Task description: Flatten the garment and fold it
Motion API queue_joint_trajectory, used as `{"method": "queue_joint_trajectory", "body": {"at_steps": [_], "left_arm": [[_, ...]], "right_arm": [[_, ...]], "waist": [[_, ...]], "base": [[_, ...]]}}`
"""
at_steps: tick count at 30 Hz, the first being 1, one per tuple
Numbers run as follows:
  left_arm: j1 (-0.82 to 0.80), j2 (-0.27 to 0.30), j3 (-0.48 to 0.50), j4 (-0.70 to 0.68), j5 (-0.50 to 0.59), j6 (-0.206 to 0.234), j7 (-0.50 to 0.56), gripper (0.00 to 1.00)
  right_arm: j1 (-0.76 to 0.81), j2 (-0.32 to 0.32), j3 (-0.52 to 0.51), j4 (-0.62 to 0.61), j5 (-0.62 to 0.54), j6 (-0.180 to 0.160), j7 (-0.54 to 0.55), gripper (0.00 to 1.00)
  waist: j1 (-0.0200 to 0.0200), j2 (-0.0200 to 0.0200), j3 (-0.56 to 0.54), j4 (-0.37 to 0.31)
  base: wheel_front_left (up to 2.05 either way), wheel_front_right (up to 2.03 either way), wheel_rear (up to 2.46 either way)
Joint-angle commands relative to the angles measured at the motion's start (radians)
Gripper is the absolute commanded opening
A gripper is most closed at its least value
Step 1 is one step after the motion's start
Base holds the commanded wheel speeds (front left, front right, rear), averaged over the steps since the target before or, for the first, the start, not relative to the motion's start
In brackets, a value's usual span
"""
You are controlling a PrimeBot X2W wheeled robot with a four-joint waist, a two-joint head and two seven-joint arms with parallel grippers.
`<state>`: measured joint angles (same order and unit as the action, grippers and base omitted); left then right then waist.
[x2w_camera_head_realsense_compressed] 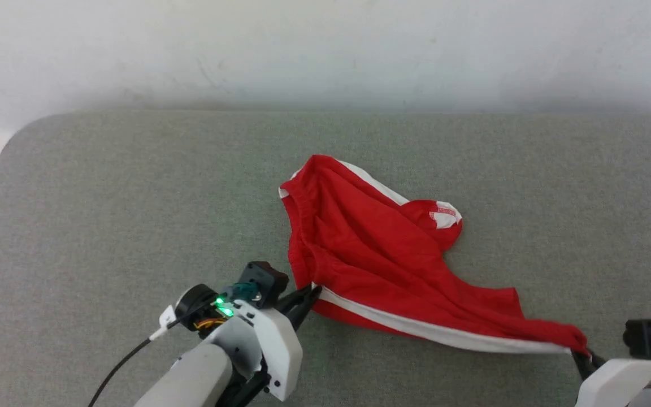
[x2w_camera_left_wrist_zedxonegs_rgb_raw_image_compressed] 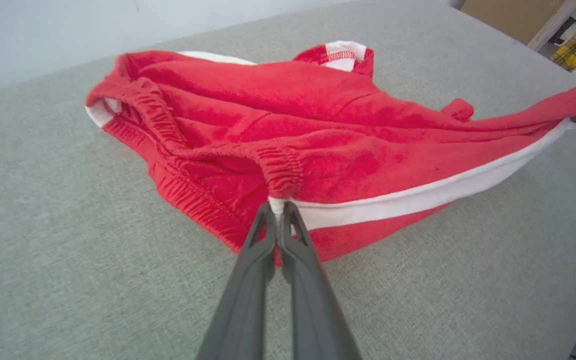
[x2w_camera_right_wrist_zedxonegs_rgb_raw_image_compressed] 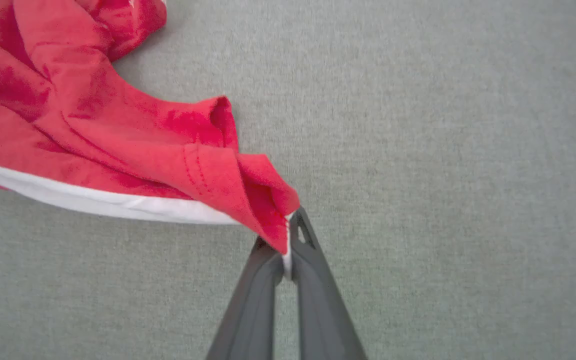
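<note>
We see the crumpled bright red shiny shorts [x2w_camera_head_realsense_compressed: 370,249] with a white side stripe lying on the grey felt-like table [x2w_camera_head_realsense_compressed: 105,198]. Our left gripper [x2w_camera_head_realsense_compressed: 309,292] is pinching the waistband at the stripe's end. Our right gripper [x2w_camera_head_realsense_compressed: 581,351] is pinching the hem corner, with the stripe stretched between the two.

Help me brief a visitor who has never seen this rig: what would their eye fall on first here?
The bright red shorts, crumpled just right of centre on the plain grey surface, stand out at once. Next comes the white stripe, stretched along their near edge between the left tool, shut on the waistband end, and the right tool, shut on a hem corner at the head view's lower right.
</note>
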<state>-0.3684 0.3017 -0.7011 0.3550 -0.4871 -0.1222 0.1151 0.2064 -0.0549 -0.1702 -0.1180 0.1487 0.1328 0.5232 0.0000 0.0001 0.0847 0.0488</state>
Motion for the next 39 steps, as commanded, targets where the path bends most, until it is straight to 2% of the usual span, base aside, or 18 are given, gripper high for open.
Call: {"method": "queue_joint_trajectory", "body": {"at_steps": [1,7,11,15,19,23,32,35,39], "left_arm": [[0.023,0.018,0.015,-0.031,-0.004,0.011,-0.023,0.00],[0.065,0.084,0.067,-0.172,-0.011,0.051,-0.067,0.00],[0.064,0.138,0.117,-0.286,-0.012,0.080,-0.074,0.00],[0.032,0.194,0.177,-0.407,-0.014,0.105,-0.064,0.00],[-0.031,0.239,0.238,-0.516,-0.020,0.121,-0.034,0.00],[-0.105,0.270,0.286,-0.574,-0.032,0.133,0.014,0.00],[-0.239,0.303,0.343,-0.583,-0.066,0.141,0.107,0.00],[-0.285,0.297,0.348,-0.546,-0.104,0.134,0.157,0.00],[-0.365,0.285,0.336,-0.477,-0.142,0.102,0.211,0.00]], "right_arm": [[-0.031,-0.012,-0.005,-0.019,0.025,-0.002,-0.012,0.00],[-0.099,-0.074,-0.011,-0.076,0.165,-0.002,-0.003,0.00],[-0.184,-0.100,-0.026,-0.123,0.304,-0.002,0.040,0.00],[-0.290,-0.137,-0.029,-0.168,0.384,-0.002,0.090,0.00],[-0.419,-0.133,-0.047,-0.190,0.439,-0.002,0.144,0.00],[-0.545,-0.120,-0.055,-0.193,0.446,-0.002,0.202,0.00],[-0.739,-0.154,0.008,-0.138,0.371,-0.002,0.278,0.00],[-0.817,-0.181,0.044,-0.090,0.346,-0.002,0.285,0.00],[-0.943,-0.228,0.109,-0.004,0.308,-0.002,0.278,0.00]], "waist": [[0.0000,-0.0001,-0.040,0.021],[0.0000,-0.0001,-0.103,0.038],[0.0000,-0.0001,-0.137,0.039],[0.0000,-0.0001,-0.167,0.034],[0.0000,-0.0001,-0.191,0.027],[0.0000,-0.0001,-0.203,0.021],[0.0000,-0.0001,-0.152,-0.004],[0.0000,-0.0001,-0.095,-0.015],[0.0000,-0.0001,0.013,-0.040]], "base": [[0.00,0.00,0.00],[0.00,0.00,0.00],[0.00,0.00,0.00],[0.00,0.00,0.00],[0.00,0.00,0.00],[0.00,0.00,0.00],[0.00,0.00,0.00],[0.00,0.00,0.00],[0.00,0.00,0.00]]}}
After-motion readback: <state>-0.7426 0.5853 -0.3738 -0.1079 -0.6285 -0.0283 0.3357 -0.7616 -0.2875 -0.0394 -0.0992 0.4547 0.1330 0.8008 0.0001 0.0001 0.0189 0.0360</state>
